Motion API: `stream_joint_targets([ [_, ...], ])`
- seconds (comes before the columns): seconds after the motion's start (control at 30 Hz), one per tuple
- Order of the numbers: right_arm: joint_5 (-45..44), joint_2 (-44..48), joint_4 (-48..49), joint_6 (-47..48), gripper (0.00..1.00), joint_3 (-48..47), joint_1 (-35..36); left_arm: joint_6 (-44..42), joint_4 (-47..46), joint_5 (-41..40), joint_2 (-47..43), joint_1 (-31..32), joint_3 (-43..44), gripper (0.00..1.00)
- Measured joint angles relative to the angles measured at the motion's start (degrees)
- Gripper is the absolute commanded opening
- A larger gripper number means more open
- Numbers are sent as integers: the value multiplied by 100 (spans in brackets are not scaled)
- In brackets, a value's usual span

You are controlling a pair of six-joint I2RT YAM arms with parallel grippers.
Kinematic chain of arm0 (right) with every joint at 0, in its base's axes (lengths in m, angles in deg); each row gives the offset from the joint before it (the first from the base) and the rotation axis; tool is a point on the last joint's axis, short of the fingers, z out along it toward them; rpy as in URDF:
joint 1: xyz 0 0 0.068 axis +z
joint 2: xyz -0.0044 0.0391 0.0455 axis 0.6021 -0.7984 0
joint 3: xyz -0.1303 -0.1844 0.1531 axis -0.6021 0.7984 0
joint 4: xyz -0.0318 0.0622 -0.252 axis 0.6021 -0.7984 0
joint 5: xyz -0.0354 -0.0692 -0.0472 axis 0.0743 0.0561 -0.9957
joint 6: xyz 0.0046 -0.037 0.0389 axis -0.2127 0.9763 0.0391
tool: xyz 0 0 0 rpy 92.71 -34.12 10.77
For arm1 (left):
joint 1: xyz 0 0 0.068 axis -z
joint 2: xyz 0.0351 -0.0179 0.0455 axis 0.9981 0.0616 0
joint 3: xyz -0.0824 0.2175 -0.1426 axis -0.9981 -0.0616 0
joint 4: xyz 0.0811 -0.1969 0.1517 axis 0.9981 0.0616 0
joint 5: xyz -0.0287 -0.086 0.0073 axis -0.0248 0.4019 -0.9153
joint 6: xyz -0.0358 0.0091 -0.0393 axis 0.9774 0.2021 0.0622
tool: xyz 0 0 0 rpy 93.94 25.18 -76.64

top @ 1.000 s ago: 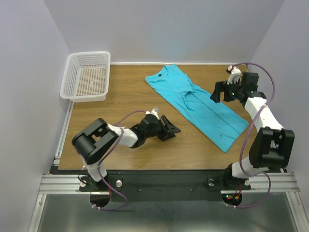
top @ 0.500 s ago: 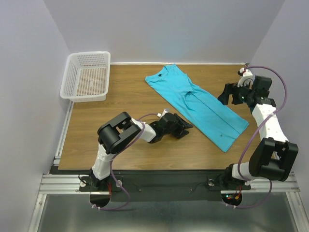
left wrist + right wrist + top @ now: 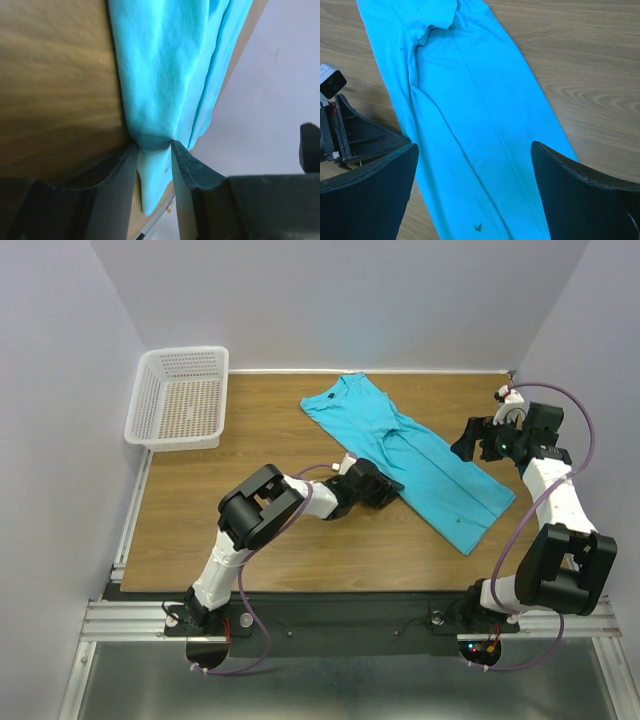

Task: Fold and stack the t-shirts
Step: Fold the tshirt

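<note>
- Shirt (image 3: 405, 455) – turquoise, folded into a long narrow strip, lying slantwise on the table (image 3: 270, 420), with the neck end at the far middle and the hem toward the near right.
- Its long edges run fairly straight, with a bunched crease about a third of the way down from the neck. The hem corner sits close to the table's right edge.
- Left gripper (image 3: 385, 490) is down low at the shirt's left long edge, about halfway along. The wrist view shows its fingers (image 3: 122, 175) still partly open, closing around that edge – cloth shows in the gap between them and lies beyond the fingers.
- Right gripper (image 3: 462, 443) hovers over the shirt's right edge with its jaws spread wide and nothing in them. From its own camera the cloth lies flat below, spanning the space between the two fingers.
- Basket (image 3: 175, 440), white mesh, sits on the far left corner, well apart from the shirt.
- A wide stretch of wood lies between basket and shirt, and a band of wood runs along the near edge in front of the left arm.
</note>
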Motion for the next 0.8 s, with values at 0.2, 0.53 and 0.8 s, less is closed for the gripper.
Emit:
stream_joint_targets([
  [0.2,48,0,35,-57,100,0,-63,-203,404,-81,15,-111,155,19],
  [0.53,107,0,39,-87,100,0,-72,-573,393,68,2,-227,103,0],
  [0.8,190,0,37,-87,100,0,-101,-1080,229,372,-837,-494,-1106,0],
])
